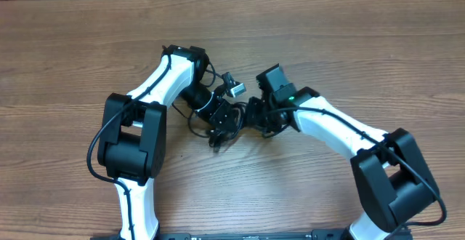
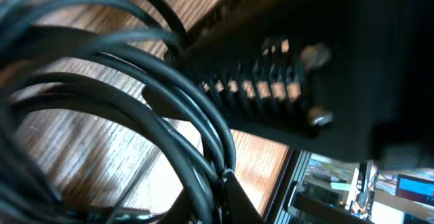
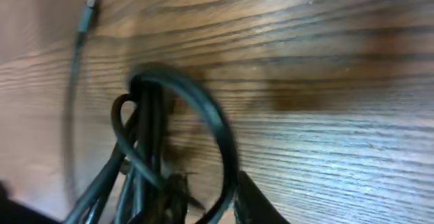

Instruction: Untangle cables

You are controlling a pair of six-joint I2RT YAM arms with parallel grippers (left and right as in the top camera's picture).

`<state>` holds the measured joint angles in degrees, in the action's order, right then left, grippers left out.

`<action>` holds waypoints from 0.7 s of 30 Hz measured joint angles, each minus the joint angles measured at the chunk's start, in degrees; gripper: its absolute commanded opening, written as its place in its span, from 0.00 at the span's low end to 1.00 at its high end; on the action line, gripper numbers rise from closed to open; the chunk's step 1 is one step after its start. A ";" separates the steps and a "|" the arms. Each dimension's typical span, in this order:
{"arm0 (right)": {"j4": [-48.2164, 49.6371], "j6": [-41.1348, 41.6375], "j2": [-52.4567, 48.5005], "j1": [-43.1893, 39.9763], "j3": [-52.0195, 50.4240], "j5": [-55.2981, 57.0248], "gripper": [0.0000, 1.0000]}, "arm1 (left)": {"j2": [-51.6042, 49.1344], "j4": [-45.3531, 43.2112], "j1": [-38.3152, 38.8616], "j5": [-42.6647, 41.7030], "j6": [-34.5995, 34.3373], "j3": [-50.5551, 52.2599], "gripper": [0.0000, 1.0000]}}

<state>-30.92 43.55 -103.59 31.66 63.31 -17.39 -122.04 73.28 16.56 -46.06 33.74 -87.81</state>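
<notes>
The cables (image 1: 215, 141) hang bunched above the desk (image 1: 327, 44). The left jaws are closed on them; whether the right jaws grip, I cannot tell. Best pull apart slowly, watching for tightening knots.

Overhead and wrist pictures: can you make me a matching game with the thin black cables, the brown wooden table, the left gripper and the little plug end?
Things
1. thin black cables
2. brown wooden table
3. left gripper
4. small plug end of a thin cord

Place or state
A. shut
B. lying on the wood, away from the bunch
C. bunched in tangled loops
D. streaky grain lines all over

Pairs: 1-C, 2-D, 3-A, 4-B
</notes>
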 measured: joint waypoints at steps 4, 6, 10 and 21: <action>-2.19 0.07 0.00 2.47 0.00 5.01 0.14 | 0.00 -0.63 0.00 -0.96 0.83 0.00 0.39; -2.78 0.11 0.00 2.56 0.00 6.29 0.14 | 0.00 -0.63 0.00 -1.33 1.01 0.00 0.45; -4.15 0.11 0.00 2.56 0.00 7.98 0.14 | 0.00 -1.16 0.00 -1.27 0.87 0.00 0.53; -5.62 0.11 0.00 2.56 0.00 11.43 0.19 | 0.00 -6.47 0.00 6.75 -10.71 -0.07 0.55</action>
<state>-36.53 43.66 -103.59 34.22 63.31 -5.96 -122.04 66.81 16.56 -39.31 23.03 -87.88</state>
